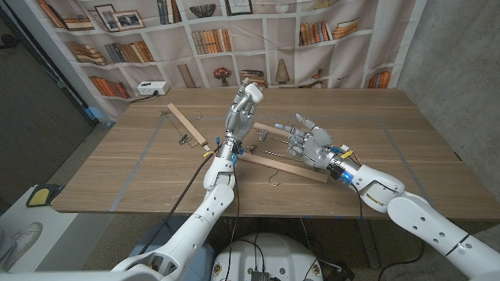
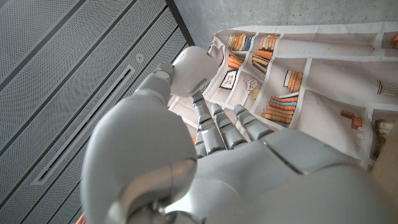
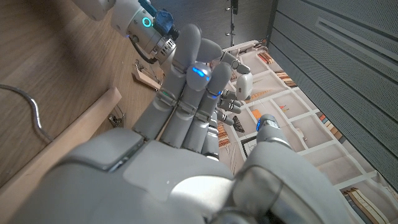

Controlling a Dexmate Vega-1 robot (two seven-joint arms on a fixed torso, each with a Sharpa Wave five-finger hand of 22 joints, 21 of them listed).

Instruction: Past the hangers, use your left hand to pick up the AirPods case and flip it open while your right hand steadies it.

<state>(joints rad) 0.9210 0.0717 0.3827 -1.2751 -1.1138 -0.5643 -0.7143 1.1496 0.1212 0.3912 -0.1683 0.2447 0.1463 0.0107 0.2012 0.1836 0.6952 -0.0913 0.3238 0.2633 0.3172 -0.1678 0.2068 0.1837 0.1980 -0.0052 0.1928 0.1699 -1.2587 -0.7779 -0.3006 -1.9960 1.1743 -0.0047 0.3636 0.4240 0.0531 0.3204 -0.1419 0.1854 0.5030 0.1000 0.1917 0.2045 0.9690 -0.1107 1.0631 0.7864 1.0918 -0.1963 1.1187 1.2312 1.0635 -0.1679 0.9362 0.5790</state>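
My left hand (image 1: 239,115) is raised above the table's middle, fingers pointing up. It pinches the white AirPods case (image 1: 252,94) at its fingertips. In the left wrist view the case (image 2: 189,65) is a smooth rounded white block above my fingers (image 2: 217,127), and no gap shows at its lid. My right hand (image 1: 309,140) stands to the right of the left hand and lower, fingers partly curled and holding nothing, apart from the case. The right wrist view looks past my right hand's fingers (image 3: 186,93) to the case (image 3: 245,84) in the left hand.
Wooden hangers lie on the table: one at the back left (image 1: 184,125), one under my hands (image 1: 287,165), one behind them (image 1: 270,128). A white power strip (image 1: 150,88) sits at the far left edge. A bookshelf backdrop (image 1: 328,39) hangs behind the table.
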